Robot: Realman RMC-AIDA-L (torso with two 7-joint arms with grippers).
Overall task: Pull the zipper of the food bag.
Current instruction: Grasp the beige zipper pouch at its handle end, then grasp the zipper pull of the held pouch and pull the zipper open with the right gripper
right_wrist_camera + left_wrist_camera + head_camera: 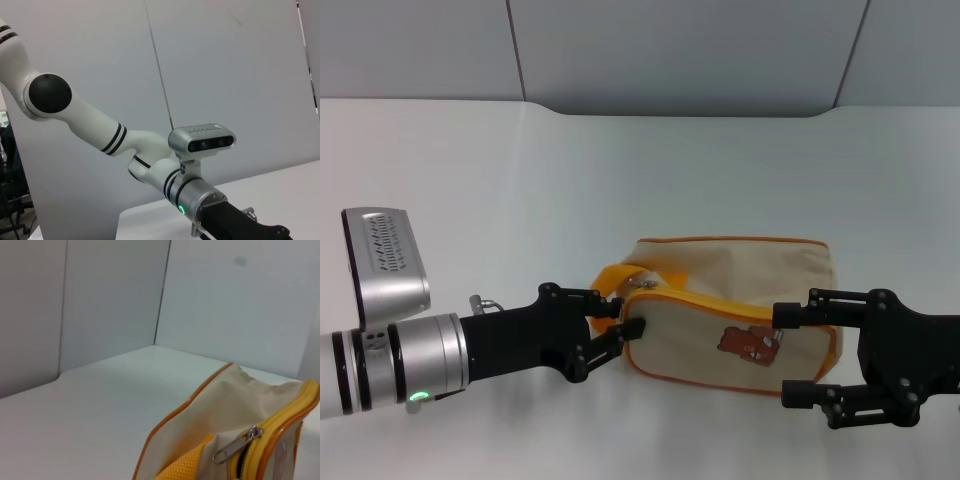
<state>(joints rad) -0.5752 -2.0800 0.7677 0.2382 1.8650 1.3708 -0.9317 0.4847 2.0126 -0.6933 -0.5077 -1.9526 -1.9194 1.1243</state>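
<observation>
The left claw (617, 318) reaches in from the left, its black fingers closing on the strap end of the food bag (740, 300). The zipper (638, 284), with its silver pull tab, lies just above that claw on the bag's top edge. The right claw (788, 352) is wide open across the bag's opposite end. The bag rests on the white bench (620, 170).

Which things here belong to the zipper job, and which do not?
Job: food bag; zipper; left gripper at the bag's strap end; right gripper, open around the opposite end.
Not job: white table; grey wall panels.
</observation>
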